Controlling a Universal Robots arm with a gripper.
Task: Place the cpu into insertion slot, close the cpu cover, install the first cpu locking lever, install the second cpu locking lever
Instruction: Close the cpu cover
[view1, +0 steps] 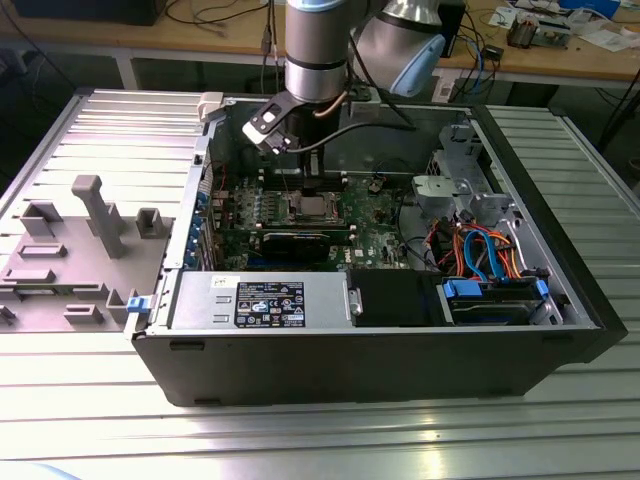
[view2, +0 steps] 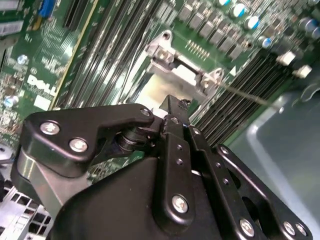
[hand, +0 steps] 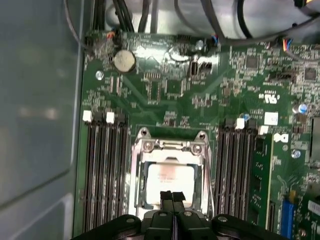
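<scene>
1. In the exterior view, the arm reaches down into an open computer case. The gripper hangs directly above the cpu cover, which sits near the middle of the green motherboard. From here one cannot tell how the fingers stand.
2. In the first wrist view, the cpu cover lies flat as a silvery frame. The cpu sits inside the cover's square window, its metal top facing up. The gripper is clenched: its 2 black fingertips press together with nothing between them, over the edge of the cover's window. Rows of dark memory slots run along both sides of the cover.
3. In the second wrist view, the gripper is seen from behind its black linkage, and its tips end just short of the cpu cover. A thin metal rod slants away from 1 corner of the cover.
</scene>
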